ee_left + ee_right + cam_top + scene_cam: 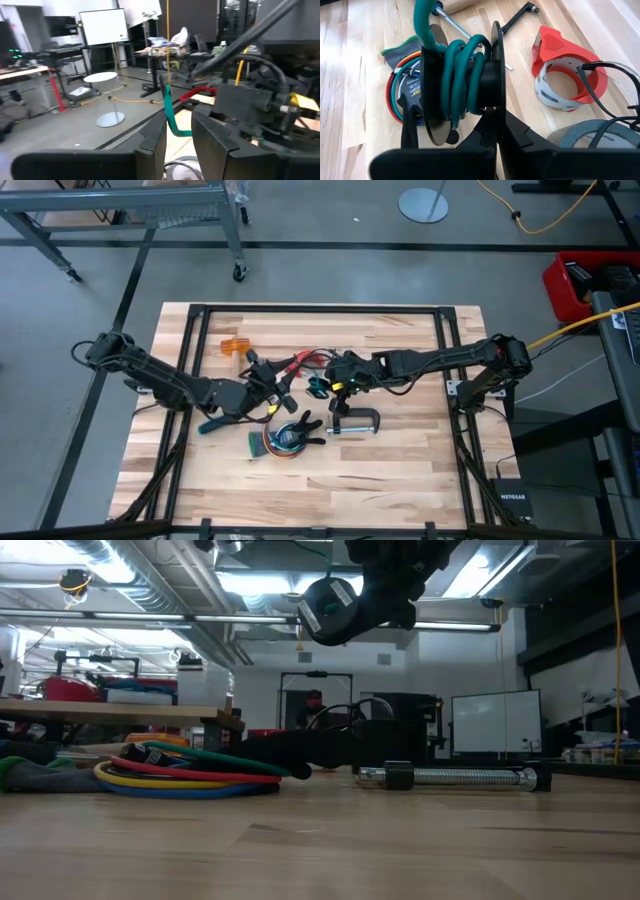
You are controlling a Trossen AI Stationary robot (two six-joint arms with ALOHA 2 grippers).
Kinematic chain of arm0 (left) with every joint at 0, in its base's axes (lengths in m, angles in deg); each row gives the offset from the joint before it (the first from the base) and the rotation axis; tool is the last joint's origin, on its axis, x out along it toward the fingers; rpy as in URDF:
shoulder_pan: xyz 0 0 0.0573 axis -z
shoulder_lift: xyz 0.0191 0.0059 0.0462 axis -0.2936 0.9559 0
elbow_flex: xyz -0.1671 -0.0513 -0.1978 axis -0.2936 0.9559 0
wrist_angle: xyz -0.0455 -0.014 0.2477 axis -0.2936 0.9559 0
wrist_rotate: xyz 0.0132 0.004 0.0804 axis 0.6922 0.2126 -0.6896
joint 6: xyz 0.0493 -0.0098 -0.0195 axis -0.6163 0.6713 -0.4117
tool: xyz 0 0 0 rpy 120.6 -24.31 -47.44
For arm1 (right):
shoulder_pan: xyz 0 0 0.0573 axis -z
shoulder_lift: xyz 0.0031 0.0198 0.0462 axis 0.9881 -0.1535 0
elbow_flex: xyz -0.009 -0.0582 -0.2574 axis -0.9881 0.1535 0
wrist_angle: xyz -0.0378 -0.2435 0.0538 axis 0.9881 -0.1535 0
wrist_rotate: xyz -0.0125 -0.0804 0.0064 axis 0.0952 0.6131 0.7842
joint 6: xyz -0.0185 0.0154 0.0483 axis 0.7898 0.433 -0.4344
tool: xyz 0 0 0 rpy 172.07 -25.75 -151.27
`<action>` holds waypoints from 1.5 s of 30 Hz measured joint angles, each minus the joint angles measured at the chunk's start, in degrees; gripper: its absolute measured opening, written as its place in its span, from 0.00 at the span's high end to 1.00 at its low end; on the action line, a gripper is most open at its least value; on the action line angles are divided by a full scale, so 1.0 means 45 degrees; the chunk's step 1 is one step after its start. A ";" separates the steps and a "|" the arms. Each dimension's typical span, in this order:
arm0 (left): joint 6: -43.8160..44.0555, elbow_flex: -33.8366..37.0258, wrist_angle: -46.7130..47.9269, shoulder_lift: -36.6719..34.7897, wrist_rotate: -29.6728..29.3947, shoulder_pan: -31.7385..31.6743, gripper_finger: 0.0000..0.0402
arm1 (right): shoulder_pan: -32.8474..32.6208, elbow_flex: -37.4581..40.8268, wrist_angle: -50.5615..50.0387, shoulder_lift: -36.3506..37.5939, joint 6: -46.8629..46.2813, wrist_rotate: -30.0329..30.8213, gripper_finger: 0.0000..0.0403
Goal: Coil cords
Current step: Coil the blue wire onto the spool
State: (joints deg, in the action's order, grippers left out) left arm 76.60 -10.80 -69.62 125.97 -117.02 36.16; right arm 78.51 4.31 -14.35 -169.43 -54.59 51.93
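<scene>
My right gripper (495, 117) is clenched on a black spool (465, 75) wound with green cord (457, 70), mid-table. My left gripper (177, 132) stands parted around that cord's free end. The multicoloured bundle (283, 438) lies just nearer, beside a clamp (358, 423).

Multicoloured cords (283, 439) lie looped flat on the table's front-middle.

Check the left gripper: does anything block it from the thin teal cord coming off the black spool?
Nothing visible does. The thin teal cord hangs directly ahead of the left gripper, leading to the black plastic spool that the right gripper holds.
</scene>
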 joint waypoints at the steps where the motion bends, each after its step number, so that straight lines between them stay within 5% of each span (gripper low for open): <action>1: 0.0081 0.0000 0.0000 0.0000 0.0147 -0.0071 0.80 | 0.0000 0.0000 0.0000 0.0000 0.0004 0.0000 0.99; 5: 0.0206 0.0000 0.0027 0.0001 0.0259 -0.0242 0.81 | 0.0000 0.0000 0.0000 0.0000 0.0002 0.0000 0.99; 11: 0.0295 0.0000 0.0408 0.0005 0.0282 -0.0009 0.98 | 0.0000 0.0000 -0.0004 -0.0005 -0.0007 0.0250 0.99; 18: 0.0563 0.0000 0.0614 0.0005 0.0465 0.0454 0.99 | 0.0015 0.0015 0.0913 -0.0010 -0.0415 0.1282 0.99; 35: 0.2833 0.0000 0.1441 0.0638 0.3673 0.0680 1.00 | 0.0641 0.0015 0.4099 -0.0010 -0.0457 0.1456 0.99; 45: 0.4788 -0.0005 0.4337 0.1326 0.3263 0.0785 1.00 | 0.1190 0.0015 0.5147 -0.0015 -0.0452 -0.1193 0.99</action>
State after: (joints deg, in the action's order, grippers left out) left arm 98.14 -10.82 -50.10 131.94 -102.34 39.70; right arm 83.87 4.37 8.81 -169.50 -56.62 46.56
